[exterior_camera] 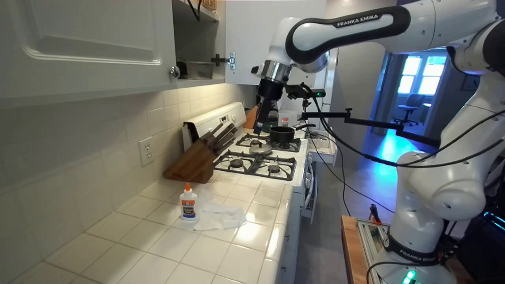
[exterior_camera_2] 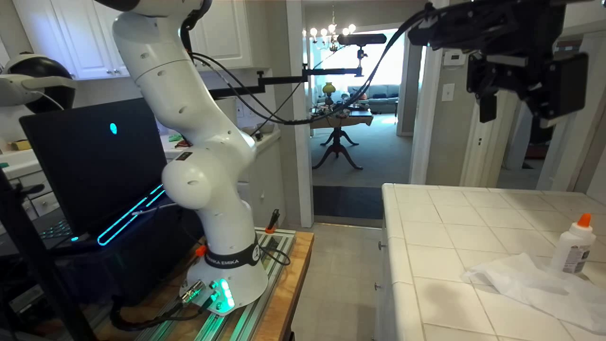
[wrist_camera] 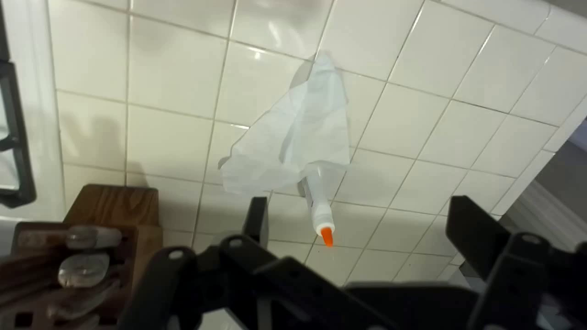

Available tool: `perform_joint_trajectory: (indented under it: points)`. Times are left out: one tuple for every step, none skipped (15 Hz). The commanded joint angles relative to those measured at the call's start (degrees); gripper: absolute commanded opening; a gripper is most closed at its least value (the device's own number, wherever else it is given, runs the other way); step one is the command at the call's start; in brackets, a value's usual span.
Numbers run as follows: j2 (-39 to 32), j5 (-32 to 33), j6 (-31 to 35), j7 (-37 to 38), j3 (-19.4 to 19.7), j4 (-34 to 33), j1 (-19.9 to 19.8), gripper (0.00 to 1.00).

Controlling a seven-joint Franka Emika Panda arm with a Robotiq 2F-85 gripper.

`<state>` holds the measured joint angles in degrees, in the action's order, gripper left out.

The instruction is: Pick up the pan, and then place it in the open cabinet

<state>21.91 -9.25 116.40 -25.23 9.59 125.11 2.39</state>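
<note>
In the wrist view the claw [wrist_camera: 360, 211] stands wide open, its fingers well apart with nothing held; beyond them lie tiles [wrist_camera: 169, 68], a glue bottle [wrist_camera: 319, 190] and a crumpled paper [wrist_camera: 302, 133]. Lowering it from here could topple the bottle, or strike the knife block [wrist_camera: 112, 206] at the left, whose handles are blurred. In an exterior view, a grey metal vessel sits low inside the open cabinet [exterior_camera: 199, 37] at the left; its handle cannot be made out (the pan is probably the black pot [exterior_camera: 282, 135] with a dark handle on the stove [exterior_camera: 215, 114], though I cannot be certain which is meant). How near the cabinet's front edge the vessel sits is unclear; if close, a brush from the spread fingers could send it down. A careless swing of the arm [exterior_camera: 351, 35] could also hit the open door [exterior_camera: 248, 35], as the two overlap there and depth is hard to judge. In an exterior view the claw hangs near right, the wrist above it cut off by the top edge; cables [exterior_camera_2: 298, 121] loop out slackly and could snag, and neither the open cabinet nor the stove shows.
</note>
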Motion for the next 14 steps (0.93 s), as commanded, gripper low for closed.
perform_joint_trajectory:
  points:
    - [0.17, -3.74, 2.93, 6.52, -0.76, 4.34, -1.19, 1.00]
    - [-0.05, -3.03, 4.45, 9.41, -1.42, 5.24, -1.83, 1.00]
    - [-0.23, -2.94, 5.32, 11.21, -1.59, 5.83, -2.08, 1.00]
    - [-0.30, -2.57, 6.82, 13.79, -2.00, 6.63, -2.56, 1.00]
    - [-0.25, -2.32, 8.44, 15.62, -2.28, 7.45, -2.86, 1.00]
    - [-0.19, -2.36, 9.73, 16.31, -2.38, 8.11, -2.89, 1.00]
    - [-0.20, -2.15, 11.07, 17.04, -2.55, 8.63, -3.01, 1.00]
    - [-0.76, -1.87, 8.22, 14.52, -1.89, 6.85, -2.52, 1.00]
    - [-0.81, -1.85, 8.59, 14.69, -1.94, 7.09, -2.56, 1.00]
    - [-0.81, -1.85, 8.59, 14.67, -1.93, 7.09, -2.56, 1.00]
    - [-0.81, -1.85, 8.59, 14.67, -1.93, 7.08, -2.56, 1.00]
    - [-0.80, -1.85, 8.59, 14.67, -1.93, 7.08, -2.56, 1.00]
    - [-0.80, -1.85, 8.59, 14.67, -1.93, 7.08, -2.56, 1.00]
    - [-0.80, -1.85, 8.59, 14.67, -1.93, 7.08, -2.56, 1.00]
